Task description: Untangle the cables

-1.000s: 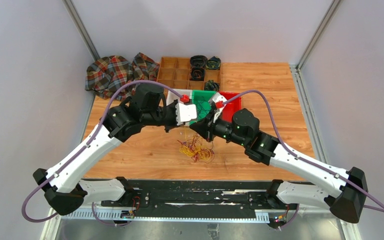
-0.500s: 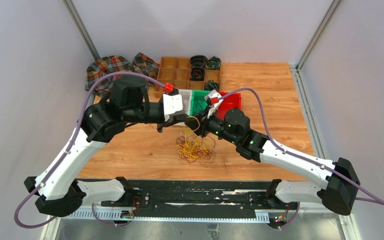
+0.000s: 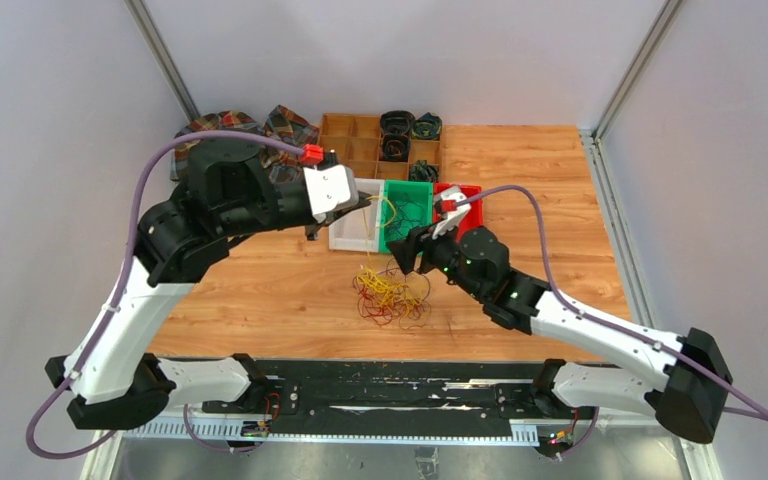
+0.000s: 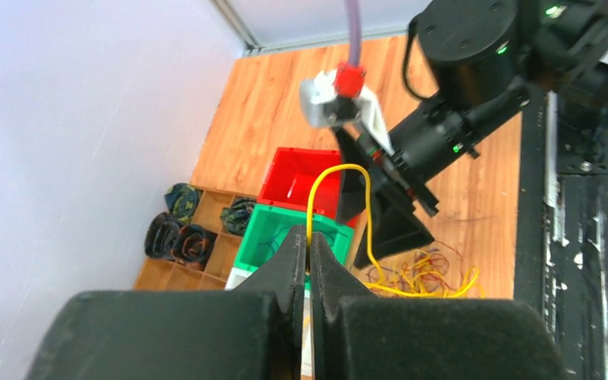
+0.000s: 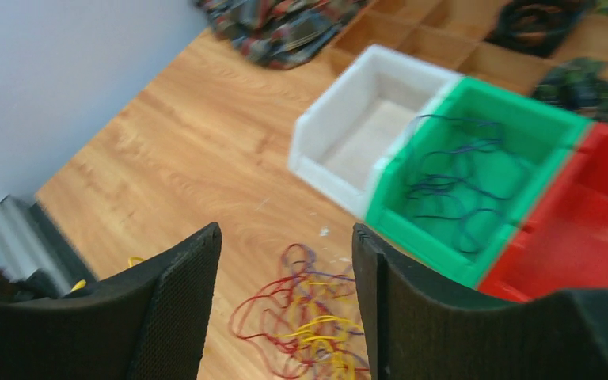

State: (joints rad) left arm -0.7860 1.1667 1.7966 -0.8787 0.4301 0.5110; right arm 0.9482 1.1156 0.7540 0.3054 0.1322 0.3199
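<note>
The cables (image 3: 390,296) lie in a loose yellow, red and dark purple tangle on the wooden table, also seen as cables (image 5: 317,317) in the right wrist view. My left gripper (image 4: 309,237) is shut on one yellow cable (image 4: 339,168), which arcs up and falls back to the pile. In the top view the left gripper (image 3: 369,204) hangs over the bins. My right gripper (image 5: 285,237) is open above the tangle and holds nothing. From above, the right gripper (image 3: 407,256) sits just behind the pile's right side.
A white bin (image 3: 345,232), a green bin (image 5: 412,207) holding dark blue strands, and a red bin (image 3: 468,192) stand side by side behind the pile. A wooden divider tray (image 3: 350,140) and a plaid cloth (image 3: 290,122) lie at the back.
The right gripper has opened and dropped toward the pile. The left arm has risen, drawing the yellow cable up and away from the tangle.
</note>
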